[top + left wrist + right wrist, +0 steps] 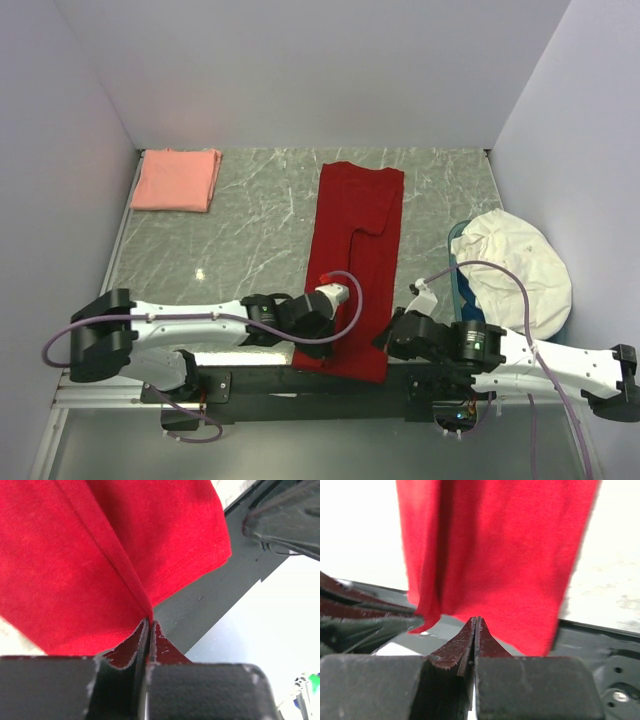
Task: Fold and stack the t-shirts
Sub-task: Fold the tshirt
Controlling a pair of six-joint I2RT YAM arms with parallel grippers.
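1. Far-left corner of the bench [250, 235]: the salmon-pink t-shirt [177, 180] lies folded into a flat rectangle, well apart from both arms. Judged finished and ready to take the second shirt on top.
2. Left tool [149, 625]: clenched on the near-left hem of the deep red t-shirt [355, 250], with a crease of cloth running up from its tips.
3. The deep red t-shirt lies at mid-bench as a long narrow strip, both sides turned in, reaching from near the far edge to the near edge. Its near end droops over that edge.
4. Right tool [476, 622]: shut but empty, above the near-right part of the same shirt.
5. Right edge: a heap of white cloth [515, 270] sits in a blue tub [458, 262], clear of the work.
6. Handling, as judged: the cloth is light, limp and not fragile. It will sag and crease between grips, so it is best held at both hem corners and carried level toward the far end for the cross fold.
7. Surface and room: the bench top is smooth, grey and marble-patterned, so cloth may slide on it. Plain pale walls [300, 70] close in the left, far and right sides.
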